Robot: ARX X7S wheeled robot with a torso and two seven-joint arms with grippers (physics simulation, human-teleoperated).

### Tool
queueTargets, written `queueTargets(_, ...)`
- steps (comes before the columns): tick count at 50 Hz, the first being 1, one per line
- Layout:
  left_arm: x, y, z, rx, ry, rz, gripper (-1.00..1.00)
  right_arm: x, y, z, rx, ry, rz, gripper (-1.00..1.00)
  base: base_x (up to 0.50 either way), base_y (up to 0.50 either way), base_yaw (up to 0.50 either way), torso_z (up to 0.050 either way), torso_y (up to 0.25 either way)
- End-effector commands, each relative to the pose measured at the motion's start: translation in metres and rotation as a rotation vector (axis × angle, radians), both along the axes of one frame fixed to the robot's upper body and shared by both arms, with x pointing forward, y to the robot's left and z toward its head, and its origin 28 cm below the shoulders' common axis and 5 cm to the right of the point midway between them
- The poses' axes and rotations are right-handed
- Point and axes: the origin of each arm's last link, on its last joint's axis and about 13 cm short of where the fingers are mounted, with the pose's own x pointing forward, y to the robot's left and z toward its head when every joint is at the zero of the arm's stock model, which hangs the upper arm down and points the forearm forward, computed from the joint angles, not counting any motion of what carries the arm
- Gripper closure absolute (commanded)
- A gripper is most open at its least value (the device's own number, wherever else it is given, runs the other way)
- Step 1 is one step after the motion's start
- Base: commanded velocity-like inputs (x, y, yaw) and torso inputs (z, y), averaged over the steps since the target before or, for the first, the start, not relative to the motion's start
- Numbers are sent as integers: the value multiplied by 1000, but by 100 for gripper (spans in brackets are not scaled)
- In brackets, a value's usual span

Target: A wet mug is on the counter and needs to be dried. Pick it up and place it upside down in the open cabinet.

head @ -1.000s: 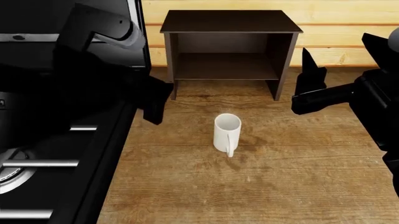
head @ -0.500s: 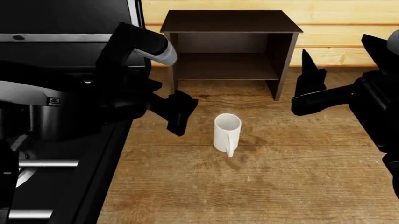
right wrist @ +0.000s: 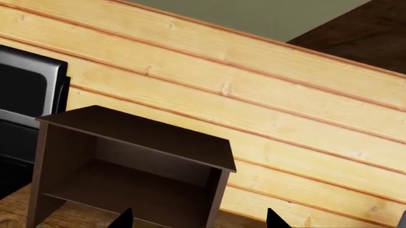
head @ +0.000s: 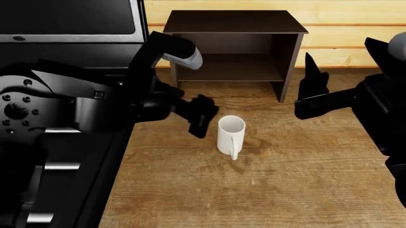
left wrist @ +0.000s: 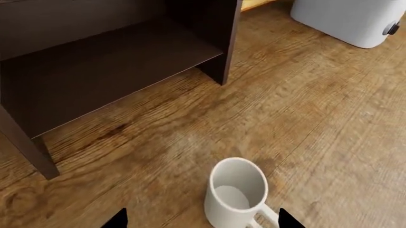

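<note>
Wood-grain surface (head: 285, 180); the mug (head: 231, 135) stands upright before the open cabinet (head: 235, 47). Left gripper (head: 201, 116) sits just beside it, right gripper (head: 311, 92) well apart. Left wrist view: jaws spread, flanking the mug. Right wrist view: jaws spread, facing the cabinet.

1. The counter (head: 266, 190) is viewed from above by the head camera, facing the cabinet (head: 235, 21).
2. The mug (left wrist: 236, 192) is seen closely from the left wrist.
3. The cabinet, shared by all views, is seen tilted from the right wrist.
</note>
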Motion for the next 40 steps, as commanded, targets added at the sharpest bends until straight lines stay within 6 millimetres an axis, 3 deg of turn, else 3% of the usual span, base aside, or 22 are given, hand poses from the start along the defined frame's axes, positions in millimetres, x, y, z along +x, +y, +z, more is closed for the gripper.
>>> queueTargets(1, 16, -9, -7, 13, 31, -7, -100, 1, 0, -2, -2, 2, 1, -100, 0, 0, 0, 0, 0)
queueTargets(40, 34, -33, -19, 23, 81, -117, -100, 2, -1, -8, -6, 18, -2, -100, 0, 0, 0, 0, 0)
